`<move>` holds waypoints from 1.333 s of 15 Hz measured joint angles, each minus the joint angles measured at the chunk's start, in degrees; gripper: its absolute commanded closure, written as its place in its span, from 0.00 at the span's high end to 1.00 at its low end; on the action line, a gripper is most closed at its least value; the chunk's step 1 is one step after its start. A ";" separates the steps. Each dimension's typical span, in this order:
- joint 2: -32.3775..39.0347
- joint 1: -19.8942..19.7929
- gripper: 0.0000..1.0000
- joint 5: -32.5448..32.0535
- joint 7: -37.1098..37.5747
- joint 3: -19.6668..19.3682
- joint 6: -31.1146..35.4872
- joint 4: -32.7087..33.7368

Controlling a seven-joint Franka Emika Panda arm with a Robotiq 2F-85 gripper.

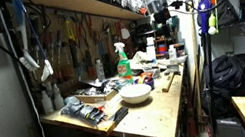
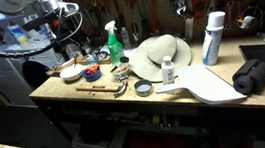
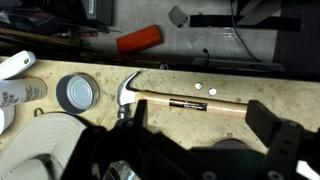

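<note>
My gripper (image 3: pixel 198 118) is open and empty, its two dark fingers framing the bottom of the wrist view. It hangs high over one end of the workbench in both exterior views (image 1: pixel 158 11) (image 2: pixel 61 24). Nearest below it lies a claw hammer (image 3: pixel 185 102) with a wooden handle, flat along the bench's edge; it also shows in both exterior views (image 1: pixel 170 79) (image 2: pixel 109 87). An open metal tin lies by the hammer's head. A white hat (image 3: pixel 40 140) (image 2: pixel 160 53) and a small white bottle (image 3: pixel 10 95) (image 2: pixel 169 72) lie beside the tin.
The wooden workbench (image 2: pixel 64 90) is crowded: a green spray bottle (image 1: pixel 122 63) (image 2: pixel 115 44), a white bowl (image 1: pixel 135 93), a white spray can (image 2: pixel 212 37), a black roll (image 2: pixel 253 75). Tools hang on the back wall. A red object (image 3: pixel 138 40) lies below the bench's edge.
</note>
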 measured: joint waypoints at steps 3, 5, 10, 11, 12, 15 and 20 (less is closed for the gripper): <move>0.01 0.00 1.00 0.95 0.89 -0.05 0.71 0.02; 0.17 0.01 1.00 5.47 2.38 -0.41 4.10 0.39; 3.49 0.01 1.00 17.25 4.11 -2.11 13.13 5.47; 4.40 0.01 1.00 19.46 4.57 -2.19 15.59 6.56; 5.32 0.08 1.00 21.61 4.99 -2.19 18.24 7.55; 8.36 0.67 1.00 26.57 6.09 -1.76 29.59 9.61; 10.46 0.99 1.00 27.54 7.08 -1.39 33.99 10.67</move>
